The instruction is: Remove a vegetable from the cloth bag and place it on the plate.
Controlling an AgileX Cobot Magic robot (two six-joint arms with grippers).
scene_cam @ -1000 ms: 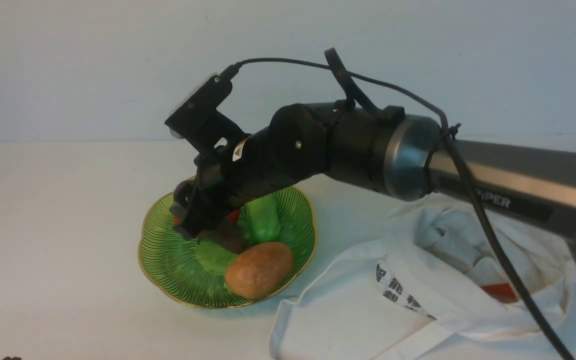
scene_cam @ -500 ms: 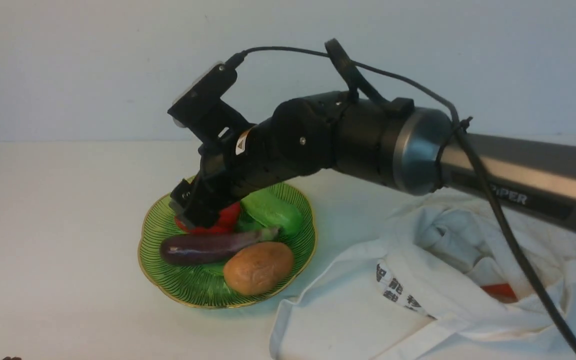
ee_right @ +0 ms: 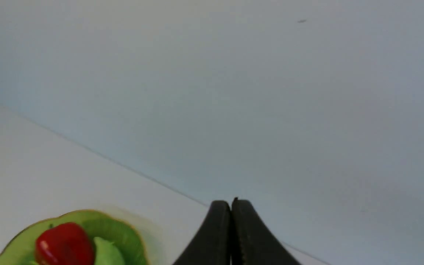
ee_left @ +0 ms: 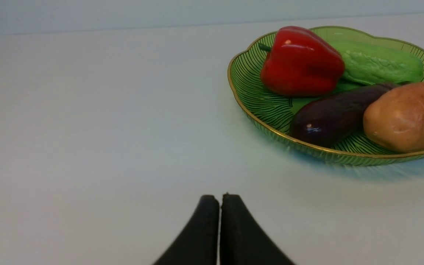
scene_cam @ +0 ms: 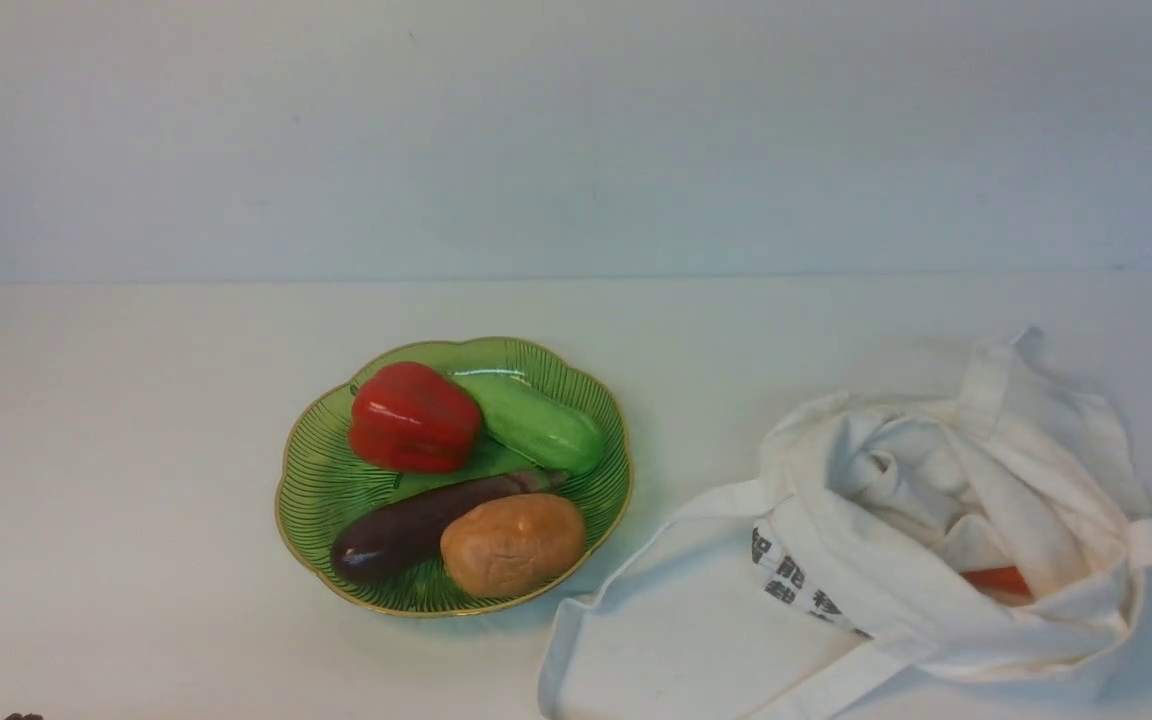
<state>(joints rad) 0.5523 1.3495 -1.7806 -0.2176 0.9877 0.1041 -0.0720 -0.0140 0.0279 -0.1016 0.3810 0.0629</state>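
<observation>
The dark purple vegetable (scene_cam: 416,525) lies across the green ribbed plate (scene_cam: 308,480), between a red pepper and a brown potato; the left wrist view shows it too (ee_left: 335,113) on the plate (ee_left: 247,79). The off-white cloth bag (scene_cam: 936,530) slumps open at the right with printed characters on its side. Neither arm shows in the front view. My left gripper (ee_left: 219,197) is shut and empty, low over bare table short of the plate. My right gripper (ee_right: 230,202) is shut and empty, raised and facing the back wall, with the plate (ee_right: 123,232) at the edge of its view.
On the plate also lie a red bell pepper (scene_cam: 414,418), a green cucumber (scene_cam: 536,425) and a brown potato (scene_cam: 513,543). An orange-red piece (scene_cam: 998,580) peeks out of the bag's mouth. The bag's strap (scene_cam: 616,610) runs along the white table toward the plate.
The right arm, which hovered over the plate, has let go of the eggplant and pulled back out of the front view, its jaws now shut. The eggplant rests on the plate.
</observation>
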